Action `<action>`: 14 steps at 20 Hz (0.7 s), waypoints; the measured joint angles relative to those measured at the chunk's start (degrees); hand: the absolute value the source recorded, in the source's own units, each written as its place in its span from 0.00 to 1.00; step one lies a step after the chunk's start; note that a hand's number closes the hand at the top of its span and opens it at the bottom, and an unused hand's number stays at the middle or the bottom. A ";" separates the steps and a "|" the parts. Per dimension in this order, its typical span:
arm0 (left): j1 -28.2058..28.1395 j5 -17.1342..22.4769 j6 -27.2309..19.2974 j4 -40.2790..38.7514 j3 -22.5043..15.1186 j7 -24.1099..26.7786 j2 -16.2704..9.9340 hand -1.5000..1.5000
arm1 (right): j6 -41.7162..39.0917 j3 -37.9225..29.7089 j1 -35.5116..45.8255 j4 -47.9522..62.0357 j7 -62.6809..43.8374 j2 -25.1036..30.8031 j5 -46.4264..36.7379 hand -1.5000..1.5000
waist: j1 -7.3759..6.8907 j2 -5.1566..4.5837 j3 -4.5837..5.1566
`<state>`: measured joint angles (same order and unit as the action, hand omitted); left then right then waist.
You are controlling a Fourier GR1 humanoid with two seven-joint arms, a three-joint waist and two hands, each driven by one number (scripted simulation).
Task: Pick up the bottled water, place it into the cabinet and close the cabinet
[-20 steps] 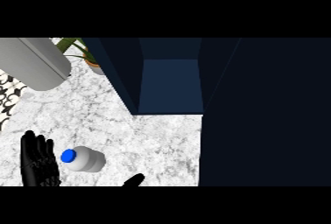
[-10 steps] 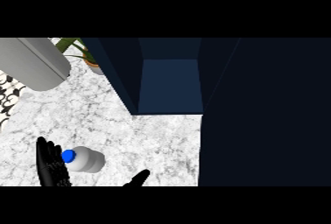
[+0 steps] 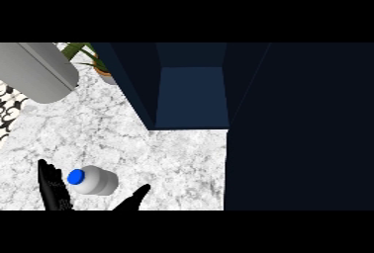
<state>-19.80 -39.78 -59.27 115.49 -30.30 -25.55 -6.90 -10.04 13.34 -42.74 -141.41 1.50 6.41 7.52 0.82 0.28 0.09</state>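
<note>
The water bottle (image 3: 93, 180) stands upright on the marble worktop (image 3: 175, 153), blue cap up, near the lower left edge and well short of the open cabinet (image 3: 188, 96). The left hand (image 3: 54, 190) is just beside the bottle's left flank with its fingers straight and together, holding nothing, seemingly placed to steady or flank the bottle. Of the right hand (image 3: 133, 198) only dark fingers show at the lower edge, apparently straight and apart from the bottle, so the pickup is judged not yet made.
</note>
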 measured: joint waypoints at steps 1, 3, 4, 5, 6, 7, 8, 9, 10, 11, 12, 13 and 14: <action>-0.38 2.07 -0.76 -0.48 -0.04 1.37 -0.75 0.00 | -0.44 -0.29 -0.82 -0.11 0.89 0.24 -0.06 0.00 | -0.01 0.02 0.01; 0.11 6.97 -2.14 -2.18 0.75 4.40 -2.23 0.00 | -1.04 -1.17 -1.73 -0.30 1.63 0.69 -0.03 0.00 | -0.06 0.02 0.03; 0.30 9.78 -2.91 -3.39 1.16 6.37 -3.03 0.00 | -0.95 -1.01 -1.78 -0.25 1.79 0.53 -0.18 0.00 | -0.14 0.01 0.05; 0.46 12.37 -3.43 -4.28 2.06 8.00 -3.91 0.00 | -1.25 -0.73 -2.76 -0.32 2.49 0.53 -0.28 0.00 | -0.08 0.05 0.08; 0.95 14.78 -4.00 -5.61 2.64 9.82 -4.06 0.00 | -1.65 -0.23 -3.67 -0.26 3.49 0.50 -0.53 0.00 | -0.02 0.07 0.09; 1.08 16.98 -4.56 -6.87 2.99 11.86 -4.15 0.00 | -1.60 0.11 -4.14 -0.42 3.53 0.49 -0.62 0.00 | -0.07 0.07 0.11; 1.52 19.06 -5.10 -8.36 3.57 13.83 -3.92 0.00 | -1.89 0.25 -5.09 -0.56 4.07 0.63 -0.68 0.00 | 0.01 0.09 0.14; 1.50 20.90 -5.59 -9.43 3.81 15.87 -3.53 0.00 | -2.09 0.20 -6.00 -0.76 4.47 0.82 -0.70 0.00 | 0.01 0.11 0.15; 1.94 23.35 -5.49 -10.56 4.79 17.65 -3.64 0.00 | -2.31 0.32 -6.61 -0.81 5.18 0.88 -0.86 0.00 | 0.01 0.13 0.16; 2.16 25.43 -5.44 -11.97 5.47 19.89 -3.37 0.00 | -2.38 0.76 -7.20 -0.85 5.66 0.84 -1.05 0.00 | 0.00 0.15 0.19; 2.34 27.37 -5.35 -13.38 6.18 22.18 -2.86 0.00 | -2.65 0.69 -8.00 -0.92 6.19 1.05 -1.15 0.00 | 0.01 0.18 0.22; 1.98 29.50 -5.04 -13.88 6.96 24.62 -2.66 0.00 | -2.73 1.14 -8.76 -0.94 6.86 0.98 -1.38 0.00 | -0.08 0.20 0.22; 1.84 31.57 -4.56 -14.47 7.95 26.77 -2.42 0.00 | -2.66 1.82 -9.46 -1.07 7.34 0.78 -1.55 0.00 | -0.15 0.22 0.22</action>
<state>-17.95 -8.22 -63.83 101.03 -22.34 1.22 -9.32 -12.69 15.16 -52.20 -142.48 8.83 7.19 5.96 0.68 0.49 0.31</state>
